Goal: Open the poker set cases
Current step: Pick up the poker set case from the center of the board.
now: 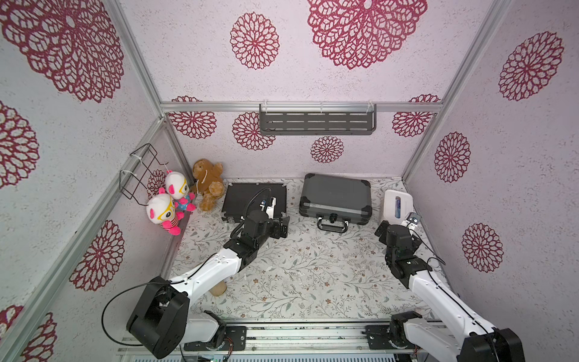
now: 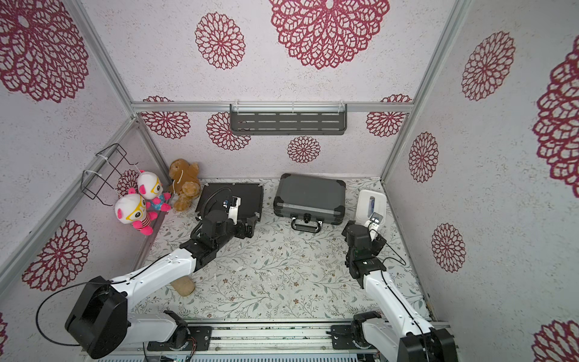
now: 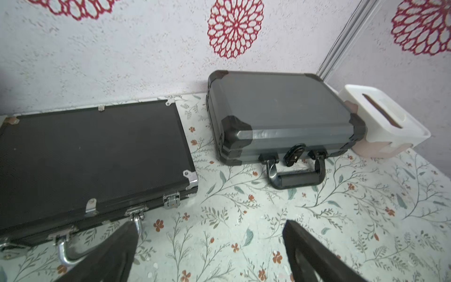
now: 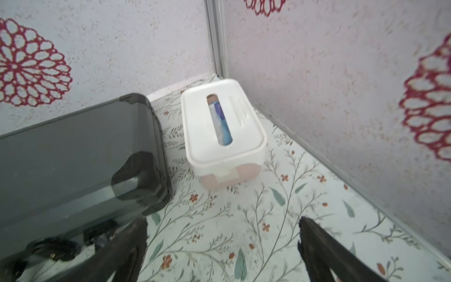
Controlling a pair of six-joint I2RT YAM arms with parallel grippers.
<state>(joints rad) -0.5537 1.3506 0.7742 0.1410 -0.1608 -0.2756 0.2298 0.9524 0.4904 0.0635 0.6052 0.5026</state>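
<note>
Robot test booth; aluminium frame (image 1: 219, 107), flowered wallpaper panels (image 1: 188, 62), floral tabletop (image 1: 313, 275).

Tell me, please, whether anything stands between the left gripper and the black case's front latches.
Nothing visible does. In the left wrist view the open left gripper faces the front edge of the black case; only bare floral tabletop lies before the silver latch, and one finger overlaps the silver handle. The grey case sits apart.
</note>
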